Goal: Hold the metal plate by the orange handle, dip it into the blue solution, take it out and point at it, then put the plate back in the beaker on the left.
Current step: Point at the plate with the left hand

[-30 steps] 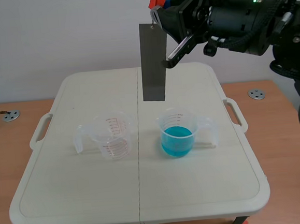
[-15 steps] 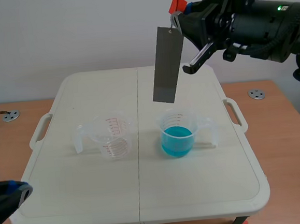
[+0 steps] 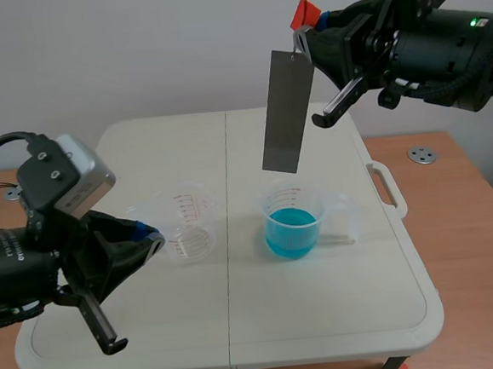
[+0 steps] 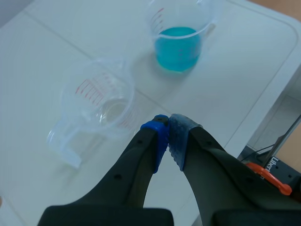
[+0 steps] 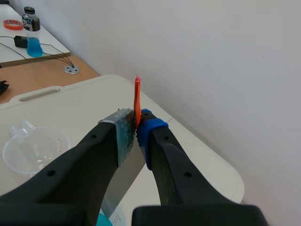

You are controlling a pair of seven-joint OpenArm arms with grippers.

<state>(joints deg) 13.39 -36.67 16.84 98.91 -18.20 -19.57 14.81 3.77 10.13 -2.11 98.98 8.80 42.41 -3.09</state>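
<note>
Grey metal plate (image 3: pixel 288 110) hanging above the blue solution beaker (image 3: pixel 292 224), our right jaws pinched on its orange handle (image 3: pixel 305 12), our left jaws closed on nothing, empty beaker (image 3: pixel 187 228) just left of the blue one.

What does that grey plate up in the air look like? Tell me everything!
The metal plate is a long, thin, flat rectangle, dull grey and plain. An orange handle sits at its top end, pinched by the right gripper. The plate hangs in the air, slightly tilted, its lower end above the beaker of blue solution and not touching it. Nothing else touches it.
</note>
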